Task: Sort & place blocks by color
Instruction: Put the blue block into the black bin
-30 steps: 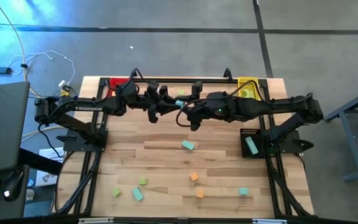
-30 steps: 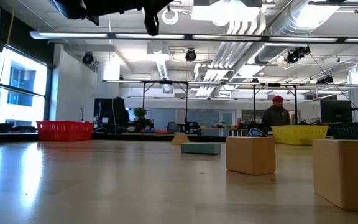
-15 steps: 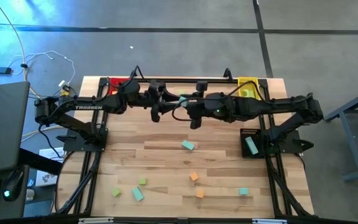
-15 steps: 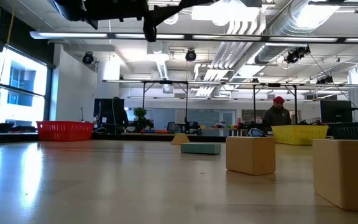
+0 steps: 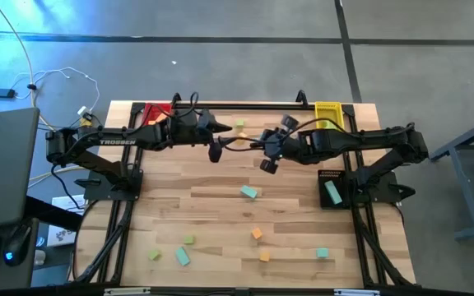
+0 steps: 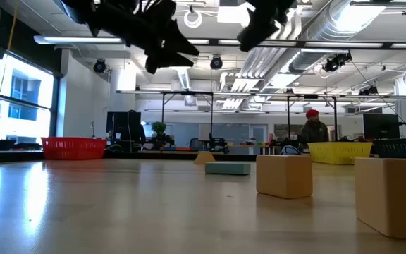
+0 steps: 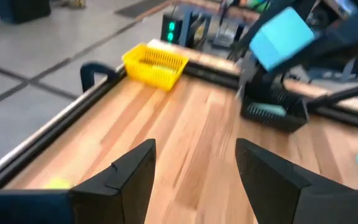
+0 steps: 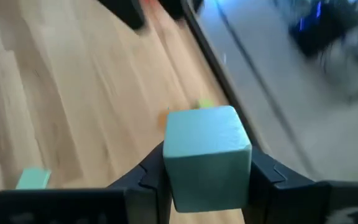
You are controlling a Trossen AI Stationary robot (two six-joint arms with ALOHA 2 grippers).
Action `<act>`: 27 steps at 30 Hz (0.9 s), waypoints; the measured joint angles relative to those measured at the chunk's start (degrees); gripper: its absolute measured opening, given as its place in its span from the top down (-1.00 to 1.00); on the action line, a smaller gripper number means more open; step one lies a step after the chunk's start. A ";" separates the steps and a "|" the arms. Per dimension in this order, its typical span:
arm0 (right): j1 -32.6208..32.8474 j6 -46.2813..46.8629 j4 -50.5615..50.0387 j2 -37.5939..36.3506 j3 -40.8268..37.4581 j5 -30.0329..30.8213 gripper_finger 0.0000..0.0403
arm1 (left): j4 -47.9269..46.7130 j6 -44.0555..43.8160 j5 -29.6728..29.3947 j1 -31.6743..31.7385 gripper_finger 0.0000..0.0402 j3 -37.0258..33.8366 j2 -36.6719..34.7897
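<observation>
Right gripper (image 8: 207, 186) up in the air over the far-middle of the table (image 5: 220, 205), fingers (image 8: 143, 177) clamped on a teal cube (image 8: 207, 155) (also seen from the left wrist view as a teal cube (image 7: 281, 37) gripped by the other arm). Left gripper (image 7: 194, 177) raised just beside it, over the far edge, fingers (image 7: 126, 174) spread apart, nothing between them. Both arms high in the low view, well clear of the tabletop. Light green block (image 5: 239, 124) on the wood near the far rail, between the two grippers. Teal bar (image 5: 248, 192) lying mid-table. Orange cube (image 5: 257, 233) and a second orange cube (image 5: 264, 256) toward the near side, teal cube (image 5: 322, 253) near them to the right. Green blocks (image 5: 188, 239) and (image 5: 153, 255) plus a teal bar (image 5: 182, 256) near-left. Another teal bar (image 5: 332, 192) resting in the black tray beside the right arm's base. Red tray (image 5: 156, 110) at the far-left corner, yellow tray (image 5: 327, 111) at the far-right corner (something green visible in the yellow one). Person (image 6: 314, 128) in the room beyond the table.
</observation>
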 joint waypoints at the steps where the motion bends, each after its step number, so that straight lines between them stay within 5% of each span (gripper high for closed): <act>1: 0.00 3.38 -2.39 0.00 0.00 -0.04 0.45 | -1.00 0.04 -0.01 -0.01 -0.03 0.00 0.00; 18: 7.60 53.76 -42.93 0.04 0.00 -0.46 0.45 | -10.12 2.44 0.07 -3.46 -0.03 -0.02 0.00; 27: 10.57 67.29 -43.15 -0.88 -13.21 -7.66 0.45 | -10.61 2.28 0.07 -4.59 -0.03 -0.02 0.00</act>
